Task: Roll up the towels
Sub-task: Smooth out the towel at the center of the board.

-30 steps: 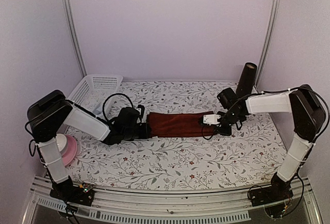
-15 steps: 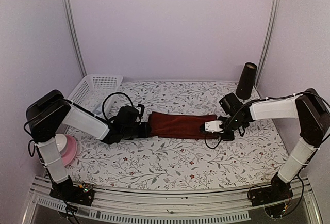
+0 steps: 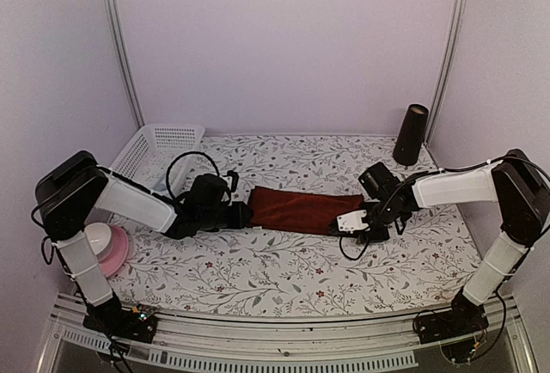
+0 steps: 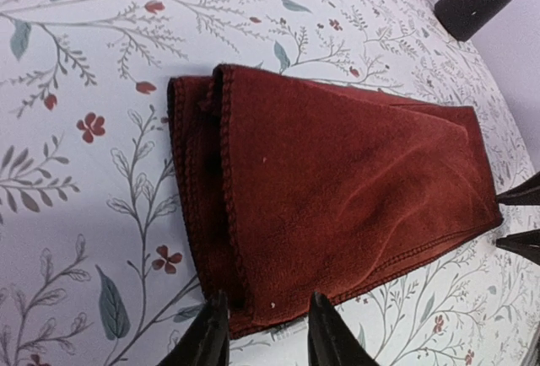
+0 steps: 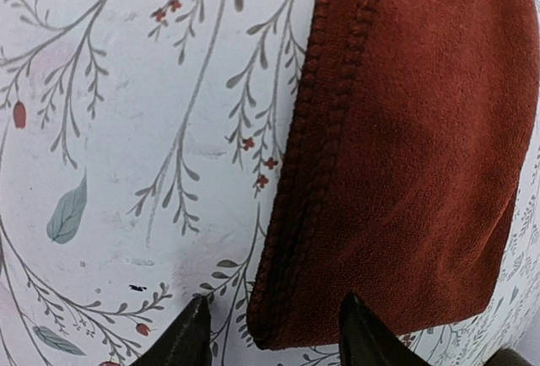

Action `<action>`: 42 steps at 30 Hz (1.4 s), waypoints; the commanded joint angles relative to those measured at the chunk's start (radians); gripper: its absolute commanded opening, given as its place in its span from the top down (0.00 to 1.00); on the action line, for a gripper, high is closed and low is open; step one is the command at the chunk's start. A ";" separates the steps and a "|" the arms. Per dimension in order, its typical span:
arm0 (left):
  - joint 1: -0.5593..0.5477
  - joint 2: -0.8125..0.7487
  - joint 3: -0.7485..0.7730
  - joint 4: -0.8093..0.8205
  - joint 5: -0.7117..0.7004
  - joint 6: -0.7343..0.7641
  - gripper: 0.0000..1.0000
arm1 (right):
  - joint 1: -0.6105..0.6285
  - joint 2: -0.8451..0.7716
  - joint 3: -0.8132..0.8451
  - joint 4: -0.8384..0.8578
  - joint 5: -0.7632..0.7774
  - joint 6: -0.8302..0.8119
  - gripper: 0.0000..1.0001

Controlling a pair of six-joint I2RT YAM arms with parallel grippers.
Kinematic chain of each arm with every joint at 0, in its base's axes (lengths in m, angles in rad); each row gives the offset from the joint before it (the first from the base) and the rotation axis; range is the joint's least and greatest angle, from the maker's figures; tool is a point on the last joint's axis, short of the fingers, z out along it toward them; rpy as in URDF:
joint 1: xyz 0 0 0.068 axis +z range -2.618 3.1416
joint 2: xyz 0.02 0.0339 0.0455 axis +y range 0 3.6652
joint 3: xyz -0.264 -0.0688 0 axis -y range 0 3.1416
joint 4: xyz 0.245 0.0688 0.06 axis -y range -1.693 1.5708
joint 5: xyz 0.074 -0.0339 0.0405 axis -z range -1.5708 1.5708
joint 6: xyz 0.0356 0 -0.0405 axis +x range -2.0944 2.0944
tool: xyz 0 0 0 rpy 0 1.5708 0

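Observation:
One dark red towel point(image 3: 301, 210) lies flat on the floral tablecloth, folded into a long strip that runs left to right. My left gripper point(image 3: 243, 216) is at its left end. In the left wrist view the jaws point(image 4: 266, 303) stand apart, with the towel's point(image 4: 337, 180) near corner lying loose between the tips. My right gripper point(image 3: 359, 217) is at the right end. Its jaws point(image 5: 274, 307) are open astride the corner of the towel point(image 5: 422, 130) and do not pinch it.
A white plastic basket point(image 3: 159, 145) stands at the back left. A black cylinder point(image 3: 411, 134) stands upright at the back right, beyond the right arm. A pink bowl point(image 3: 112, 251) sits at the left edge beside the left arm's base.
Both grippers were shut on the towel's ends and have now opened, letting it go. The right gripper came down and towards the front, and the towel's right end settled on the table.

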 commanded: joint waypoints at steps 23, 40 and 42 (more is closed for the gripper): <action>0.185 0.249 0.308 0.005 0.358 0.209 0.48 | -0.235 0.063 0.248 -0.091 -0.406 0.297 0.30; 0.227 0.286 0.311 0.120 0.448 0.241 0.58 | -0.246 0.125 0.254 -0.042 -0.349 0.357 0.33; 0.228 0.297 0.319 0.120 0.467 0.241 0.61 | -0.246 0.131 0.255 -0.041 -0.343 0.357 0.33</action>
